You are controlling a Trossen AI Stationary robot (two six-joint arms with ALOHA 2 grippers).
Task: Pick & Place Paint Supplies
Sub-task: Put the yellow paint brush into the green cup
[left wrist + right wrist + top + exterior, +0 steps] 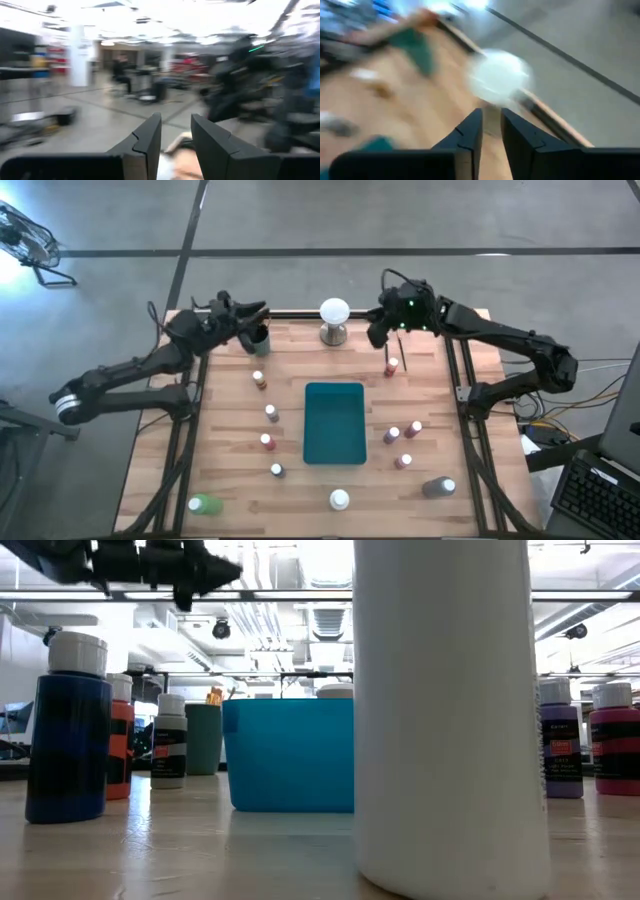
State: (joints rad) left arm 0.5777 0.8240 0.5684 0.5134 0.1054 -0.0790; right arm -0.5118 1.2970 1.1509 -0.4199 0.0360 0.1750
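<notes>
The wooden table point(300, 470) carries a teal tray point(334, 423) at its middle, with paint bottles point(268, 442) scattered on both sides of it, all apart from either arm's fingers. The right gripper point(385, 330) sweeps over the far edge, high up beside a round white object; its fingers point(470, 131) stand narrow with nothing between them. The left gripper point(255, 325) moves high up near a dark cup point(259, 338), fingers point(150, 137) narrowly parted and empty.

Teal tray point(334, 423) blocks centre; bottles flank both sides; bare wood point(300, 355) beyond tray.
</notes>
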